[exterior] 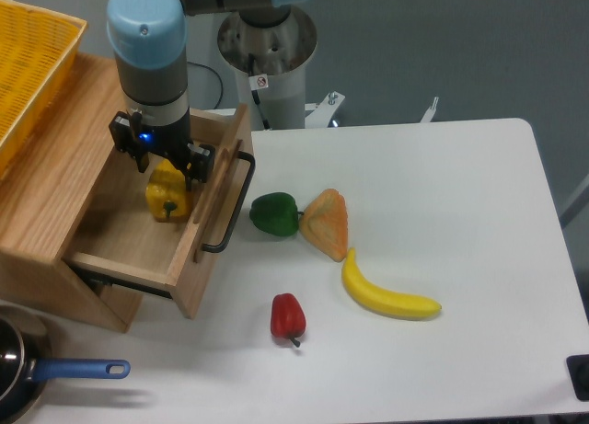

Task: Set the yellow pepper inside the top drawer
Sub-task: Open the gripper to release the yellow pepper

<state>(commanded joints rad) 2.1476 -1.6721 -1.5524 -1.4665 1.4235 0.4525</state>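
The yellow pepper (pixel 167 196) lies inside the pulled-out top drawer (pixel 126 250), near the middle of its right side, with its green stem facing the camera. My gripper (pixel 165 166) points straight down just above the pepper and looks open, its fingers apart at the pepper's top. The arm's wrist leaves the fingers in view. The drawer's black bar handle (pixel 236 201) faces the table.
The light-wood cabinet (pixel 51 171) carries a yellow basket (pixel 28 70) on top. On the white table lie a green pepper (pixel 274 212), an orange wedge-shaped item (pixel 327 223), a banana (pixel 386 296) and a red pepper (pixel 287 316). A blue-handled pan (pixel 69 370) sits front left.
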